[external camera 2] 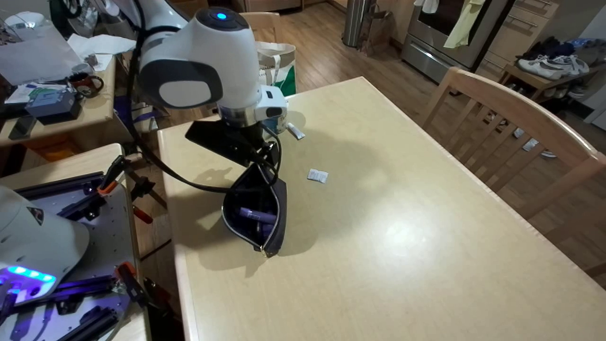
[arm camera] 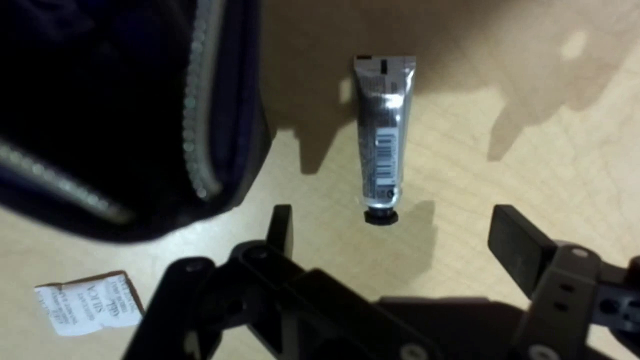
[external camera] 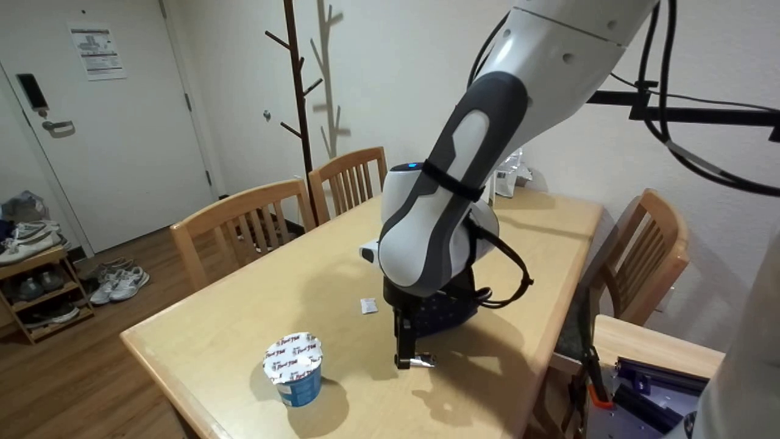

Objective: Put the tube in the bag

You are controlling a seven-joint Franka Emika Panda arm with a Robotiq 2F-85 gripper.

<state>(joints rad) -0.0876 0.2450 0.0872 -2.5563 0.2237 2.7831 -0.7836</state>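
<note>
The tube (arm camera: 384, 135) is small and silver with a dark printed side and a black cap. It lies flat on the table in the wrist view, cap towards the gap between my fingers. In an exterior view the tube (external camera: 423, 360) shows beside my fingertip. My gripper (arm camera: 392, 235) is open and empty, its fingers apart on either side of the line of the cap. The bag (arm camera: 230, 145) is a dark navy pouch, unzipped, just left of the tube in the wrist view. In an exterior view the bag (external camera 2: 280, 220) gapes open with purple items (external camera 2: 258, 215) inside.
A white silica packet (arm camera: 90, 305) lies near the bag. A blue-and-white cup (external camera: 298, 387) stands on the table (external camera: 219, 341). A small white tube-like item (external camera 2: 295, 131) lies by the cup in an exterior view. Wooden chairs (external camera: 244, 201) flank the table.
</note>
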